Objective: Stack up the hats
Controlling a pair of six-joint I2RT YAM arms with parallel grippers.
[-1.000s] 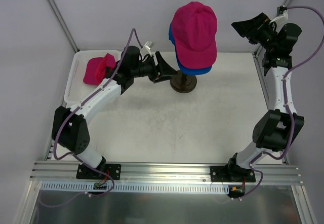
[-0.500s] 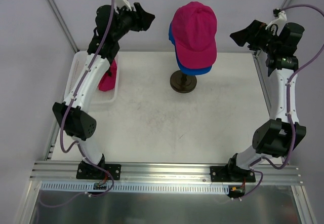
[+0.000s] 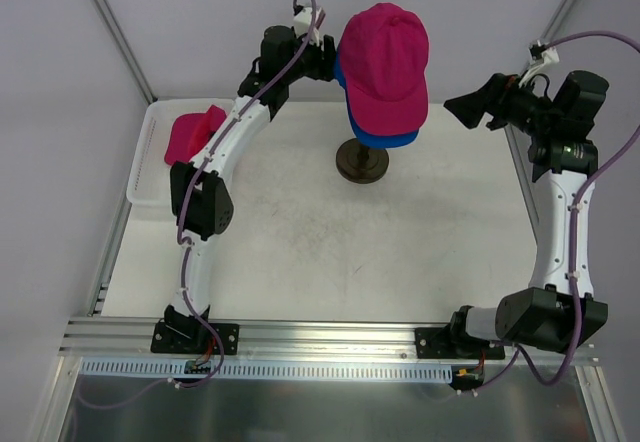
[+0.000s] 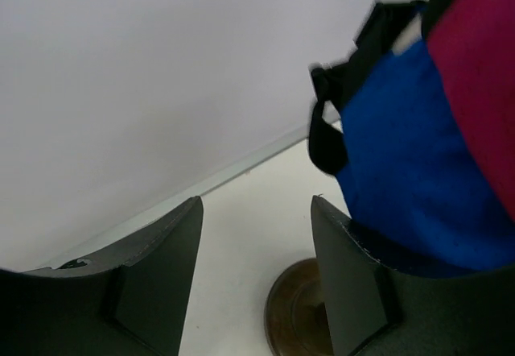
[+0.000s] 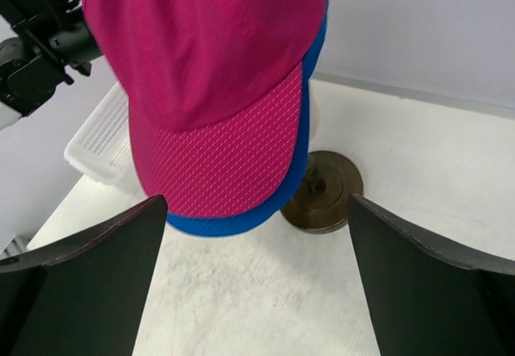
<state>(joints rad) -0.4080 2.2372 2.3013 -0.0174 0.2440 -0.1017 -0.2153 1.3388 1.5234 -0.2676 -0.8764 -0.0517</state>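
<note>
A magenta cap (image 3: 385, 47) sits on a royal blue cap (image 3: 388, 138), both stacked on the mannequin stand. A second magenta cap (image 3: 193, 134) lies in the white basket (image 3: 150, 177) at the left. My left gripper (image 3: 322, 60) is open and empty, raised just behind and left of the stacked caps. In the left wrist view it (image 4: 257, 211) has the blue cap (image 4: 410, 163) and its black strap (image 4: 334, 106) close on the right. My right gripper (image 3: 470, 107) is open and empty, right of the stack. Its wrist view (image 5: 257, 211) faces both brims (image 5: 217, 163).
The stand's dark round base (image 3: 362, 162) rests on the white table and also shows in the right wrist view (image 5: 326, 191). The basket (image 5: 100, 142) sits at the table's left edge. Grey walls close in at the back and sides. A metal rail runs along the near edge.
My left arm swung from beside the stand, up high at the back left, then right to the back of the stacked caps. My right gripper shifted toward the near edge.
</note>
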